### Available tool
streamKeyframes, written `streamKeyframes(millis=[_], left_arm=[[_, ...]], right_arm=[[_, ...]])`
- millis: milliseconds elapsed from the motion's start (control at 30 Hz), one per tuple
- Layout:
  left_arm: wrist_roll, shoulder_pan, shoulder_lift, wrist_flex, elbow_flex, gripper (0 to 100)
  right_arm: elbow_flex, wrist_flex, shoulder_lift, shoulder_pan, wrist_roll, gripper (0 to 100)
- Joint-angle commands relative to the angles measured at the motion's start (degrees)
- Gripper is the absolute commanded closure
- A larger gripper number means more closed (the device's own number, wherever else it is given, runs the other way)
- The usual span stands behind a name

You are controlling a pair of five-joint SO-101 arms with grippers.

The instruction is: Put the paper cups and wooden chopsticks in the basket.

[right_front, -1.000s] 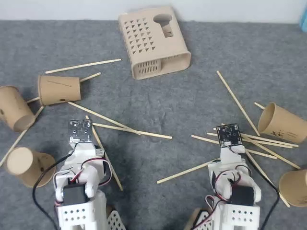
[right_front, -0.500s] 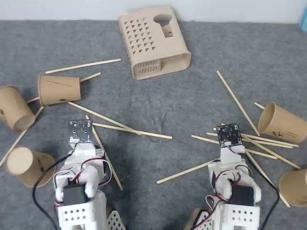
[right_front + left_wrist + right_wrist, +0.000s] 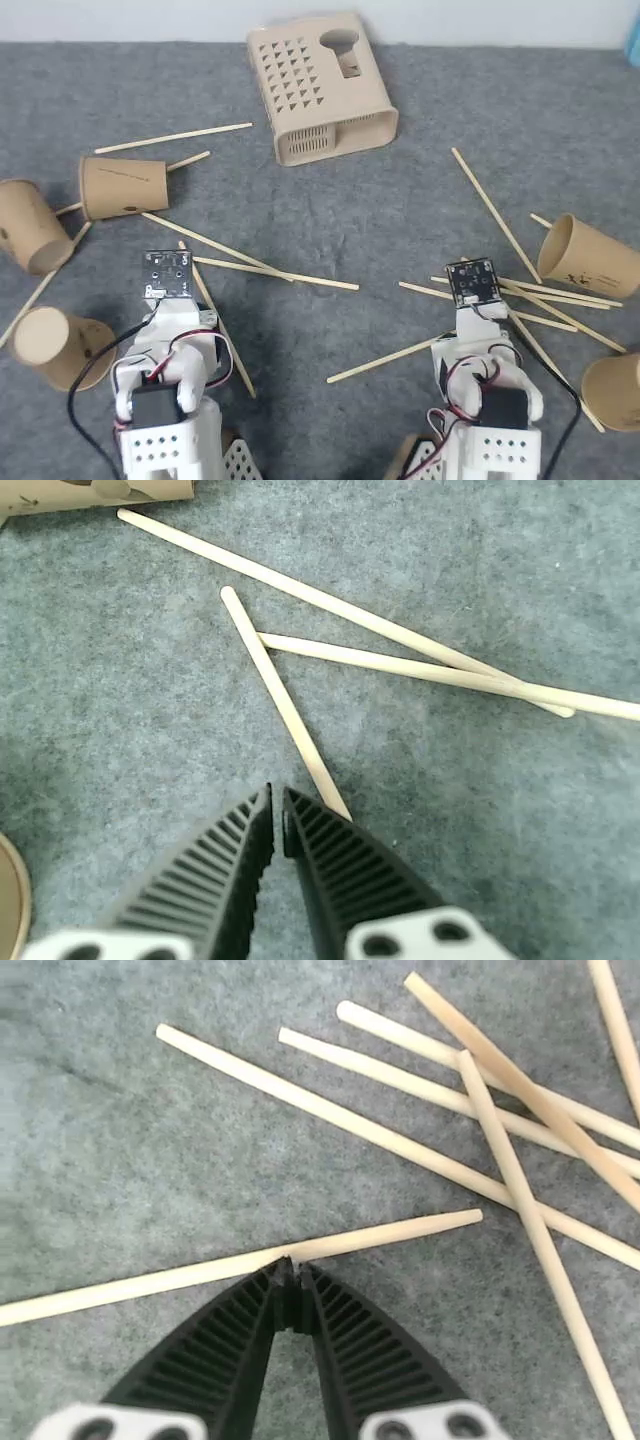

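Above the near bench [image 3: 400, 200], my left gripper [image 3: 277, 802] and right gripper [image 3: 292, 1270], both closed and empty, overhang chopsticks [image 3: 400, 1229] awaiting pickup.

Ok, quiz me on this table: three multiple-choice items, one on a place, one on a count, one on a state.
1. The basket sits:
A) between the arms
B) on the table's far side, beyond both arms
C) at the near edge

2. Cups on the table:
A) three
B) five
C) seven

3. The cup nearest the basket is:
A) upright
B) upside down
C) on its side

1 B: in the high view it lies at the far edge, past both arms.
2 B: three lie at left and two at right.
3 C: its side wall rests on the table.
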Motion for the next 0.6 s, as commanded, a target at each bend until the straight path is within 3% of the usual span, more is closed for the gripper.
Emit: streamKeyframes(millis=[0,267,567], left_arm=[[-0.3,0.4,-0.4,-0.1,-0.3,99],[-0.2,0.1,-0.4,-20.7,-0.4,99],[0.1,4.0,-0.4,-37.8,-0.4,99]], right_arm=[[1.1,-1.2,-0.9,0.1,0.5,99.1],[0.6,-1.0,-0.9,0.5,0.6,99.1],[-2.0,-1.2,-0.9,10.8,0.7,98.9]])
